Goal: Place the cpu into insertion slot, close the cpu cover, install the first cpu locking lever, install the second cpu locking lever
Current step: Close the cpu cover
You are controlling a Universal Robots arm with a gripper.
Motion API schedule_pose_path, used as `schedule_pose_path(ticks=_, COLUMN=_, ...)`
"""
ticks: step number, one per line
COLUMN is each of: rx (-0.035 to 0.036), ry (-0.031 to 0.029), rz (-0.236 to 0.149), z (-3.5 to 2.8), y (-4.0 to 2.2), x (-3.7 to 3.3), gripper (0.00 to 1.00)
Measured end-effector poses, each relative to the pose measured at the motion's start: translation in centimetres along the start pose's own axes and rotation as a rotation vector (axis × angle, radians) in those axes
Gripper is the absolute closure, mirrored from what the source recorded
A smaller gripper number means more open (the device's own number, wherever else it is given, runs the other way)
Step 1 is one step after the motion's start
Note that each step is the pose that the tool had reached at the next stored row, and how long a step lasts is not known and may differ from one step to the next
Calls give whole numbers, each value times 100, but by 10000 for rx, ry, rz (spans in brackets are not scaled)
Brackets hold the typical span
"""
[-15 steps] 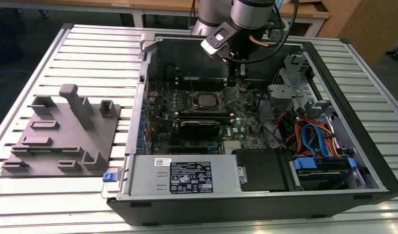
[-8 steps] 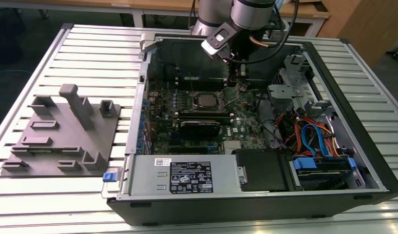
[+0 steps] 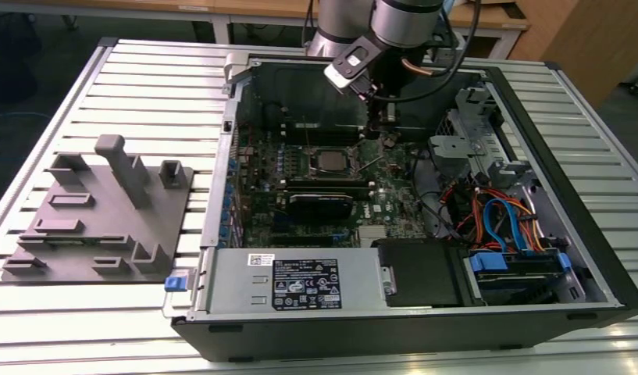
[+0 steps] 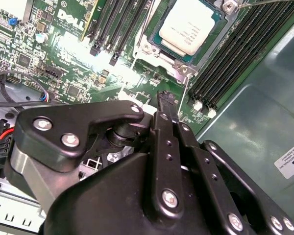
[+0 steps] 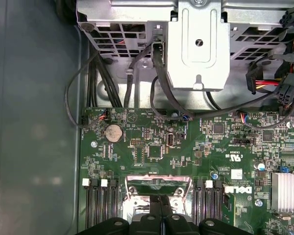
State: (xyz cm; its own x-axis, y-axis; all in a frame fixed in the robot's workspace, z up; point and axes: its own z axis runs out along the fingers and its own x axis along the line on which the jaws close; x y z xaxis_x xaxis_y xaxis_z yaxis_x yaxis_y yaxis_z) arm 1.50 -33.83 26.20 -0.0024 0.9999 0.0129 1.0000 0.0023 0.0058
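The cpu (image 4: pixel 188 24), a silver-grey square, lies in the insertion slot (image 3: pixel 327 160) on the green motherboard (image 3: pixel 386 205) inside the open computer case. The silvery cpu cover (image 4: pixel 154 43) frames the chip and looks laid flat over it. A thin wire lever (image 4: pixel 186 90) runs from the socket's corner toward my fingertips. My gripper (image 4: pixel 165 98) hangs just beside the socket, on the exterior view's right of it (image 3: pixel 378 141). Its black fingers are pressed together, shut, with nothing visible between them. In the first wrist view the gripper (image 5: pixel 161 199) sits over the socket's silvery edge (image 5: pixel 159 182).
Long black memory slots (image 4: pixel 235 54) flank the socket. A metal drive cage (image 5: pixel 198 44) and loose cables (image 5: pixel 103 73) lie beyond the board, with coloured cables (image 3: pixel 501 219) toward the exterior view's right. The power supply (image 3: pixel 293 283) fills the near side. A grey fixture (image 3: pixel 94 215) stands outside the case.
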Motion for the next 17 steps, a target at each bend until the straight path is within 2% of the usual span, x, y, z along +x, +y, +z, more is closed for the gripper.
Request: schedule_pose_path(ticks=17, rx=0, ry=0, rz=0, z=0, y=36, x=0, gripper=90)
